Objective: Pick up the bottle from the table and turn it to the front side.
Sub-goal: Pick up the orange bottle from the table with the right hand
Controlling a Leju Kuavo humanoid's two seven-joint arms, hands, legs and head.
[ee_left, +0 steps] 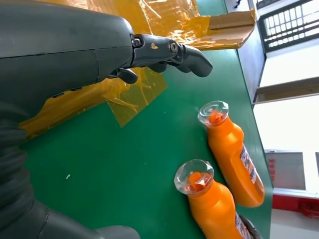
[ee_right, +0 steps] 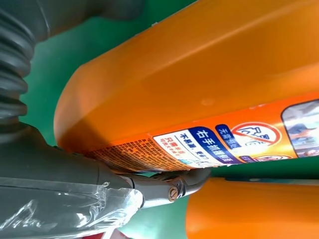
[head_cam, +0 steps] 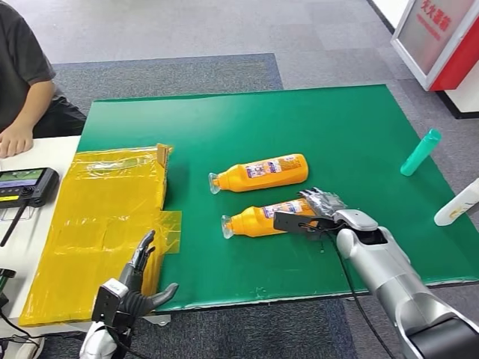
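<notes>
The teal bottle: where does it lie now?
In the head view, the teal bottle lies at the green mat's far right edge, beyond a white bottle.

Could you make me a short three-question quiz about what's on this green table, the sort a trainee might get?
1. True or false: both orange bottles stand upright on the green mat.
2. Which bottle is the right hand at? A) the nearer orange bottle B) the farther orange bottle C) the teal bottle
3. Fill in: the left hand hovers by the mat's near edge, next to a sheet of ____ plastic.

Key: 1 false, both lie on their sides. 2 A. 3 yellow.
</notes>
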